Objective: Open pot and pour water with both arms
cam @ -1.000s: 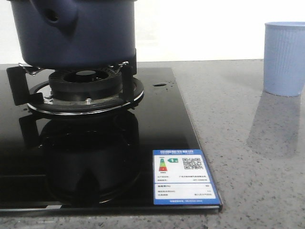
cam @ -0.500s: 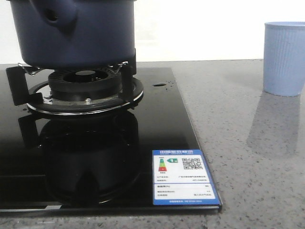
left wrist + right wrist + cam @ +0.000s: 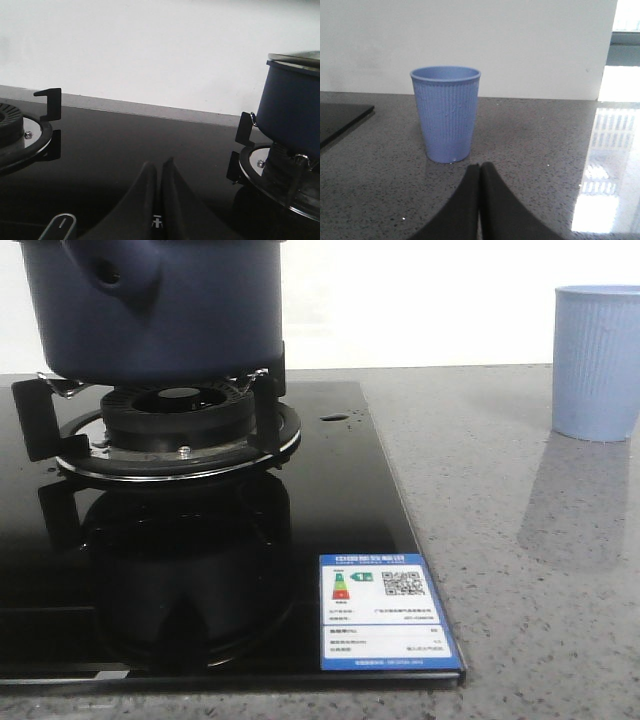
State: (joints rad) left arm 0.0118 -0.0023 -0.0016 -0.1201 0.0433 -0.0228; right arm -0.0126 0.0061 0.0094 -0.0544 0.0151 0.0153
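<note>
The dark navy pot (image 3: 160, 305) stands on the burner grate (image 3: 180, 430) of the black glass hob, its side socket with a hole facing the front camera. In the left wrist view the pot (image 3: 295, 107) shows off to one side with a glass lid (image 3: 297, 56) on its rim. My left gripper (image 3: 159, 167) is shut with nothing in it, low over the hob between two burners, apart from the pot. My right gripper (image 3: 480, 167) is shut and empty over the grey counter, a short way in front of the pale blue ribbed cup (image 3: 447, 112). Neither gripper shows in the front view.
The pale blue cup (image 3: 597, 360) stands on the grey stone counter to the right of the hob. A second burner (image 3: 17, 132) lies on the other side of my left gripper. A blue energy label (image 3: 385, 610) sits on the hob's front right corner. A white wall is behind.
</note>
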